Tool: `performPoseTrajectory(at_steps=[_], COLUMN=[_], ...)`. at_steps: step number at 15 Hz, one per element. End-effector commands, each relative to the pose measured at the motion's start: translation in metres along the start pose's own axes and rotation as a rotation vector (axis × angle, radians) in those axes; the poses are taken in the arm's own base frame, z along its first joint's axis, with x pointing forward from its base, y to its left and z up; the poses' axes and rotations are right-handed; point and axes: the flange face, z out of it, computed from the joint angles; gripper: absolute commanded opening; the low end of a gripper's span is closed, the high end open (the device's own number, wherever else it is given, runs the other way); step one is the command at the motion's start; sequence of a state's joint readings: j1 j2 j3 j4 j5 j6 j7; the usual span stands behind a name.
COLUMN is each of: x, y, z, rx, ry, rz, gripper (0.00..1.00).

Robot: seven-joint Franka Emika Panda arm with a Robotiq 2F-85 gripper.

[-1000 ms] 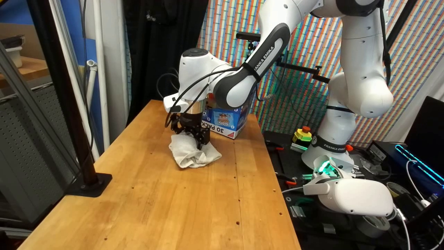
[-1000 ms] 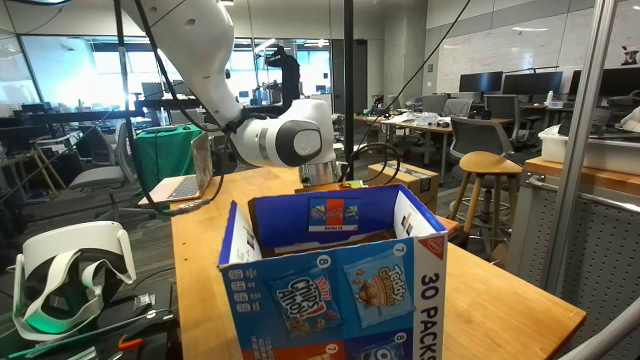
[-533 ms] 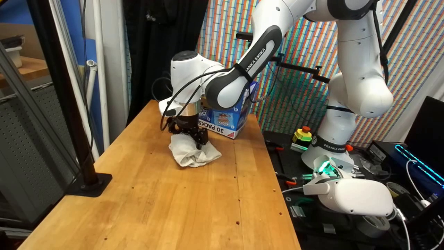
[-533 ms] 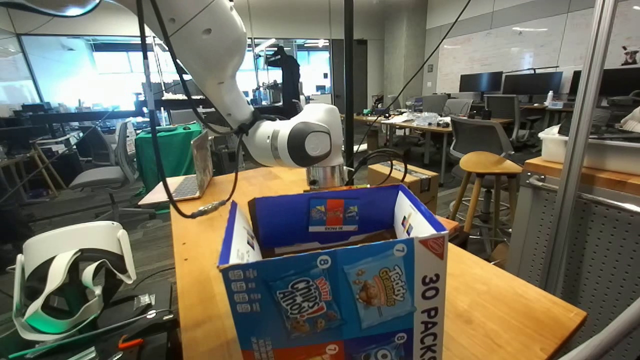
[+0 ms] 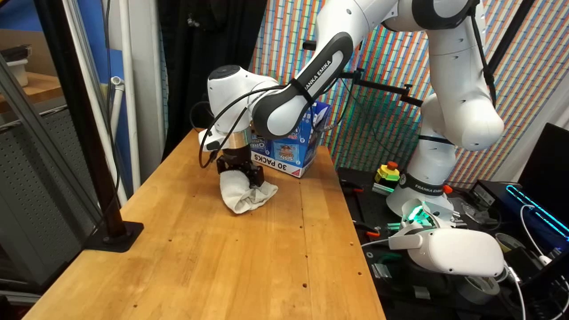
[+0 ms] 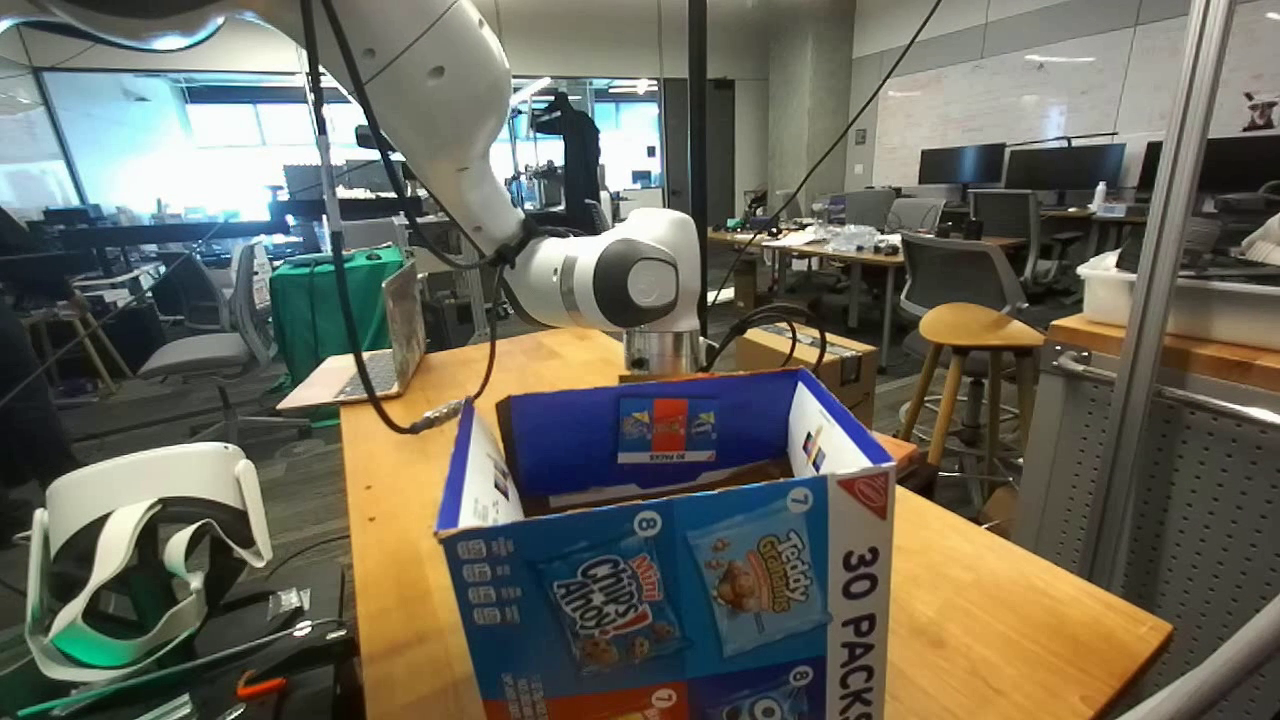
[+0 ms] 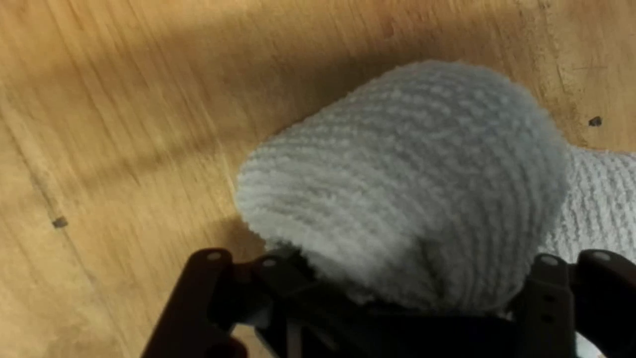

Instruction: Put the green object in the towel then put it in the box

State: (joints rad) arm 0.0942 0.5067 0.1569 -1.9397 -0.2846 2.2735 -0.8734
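The off-white towel [image 7: 397,164] bulges up as a rounded bundle on the table, its loose end spread flat to one side. My gripper [image 5: 243,178] points down over it, jaws drawn in around the bundle. In the wrist view the dark fingers [image 7: 549,283] press against the cloth on both sides; their tips are hidden by its folds. A green object shows in the background of an exterior view. The open-topped blue box [image 5: 286,151] stands upright behind the gripper in an exterior view. Its printed front [image 6: 640,590] faces the camera in an exterior view.
The wooden table [image 5: 213,266] carries a black post [image 5: 113,235] at one edge. A laptop [image 6: 385,365] lies at its far end. Cables [image 6: 345,270] hang from the arm close to the box. A white headset [image 5: 449,249] sits beside the table.
In an exterior view the arm has shifted left, uncovering more of the box. The jaws have moved inward, and the towel's loose edge has been drawn in toward the gripper.
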Motion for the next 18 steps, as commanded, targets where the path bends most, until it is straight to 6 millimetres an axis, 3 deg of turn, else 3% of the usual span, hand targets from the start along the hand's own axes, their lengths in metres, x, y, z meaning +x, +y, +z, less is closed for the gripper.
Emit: performPoseTrajectory(at_steps=[1, 3, 11, 18], x=[-0.003, -0.007, -0.027, -0.063], y=[0.009, 0.009, 0.006, -0.001], z=[0.006, 0.000, -0.039, -0.120], rx=[0.071, 0.085, 0.091, -0.010], ry=[0.003, 0.011, 0.076, 0.143], rz=[0.016, 0.039, 0.126, 0.198], gripper=[0.19, 0.10, 0.10, 0.10])
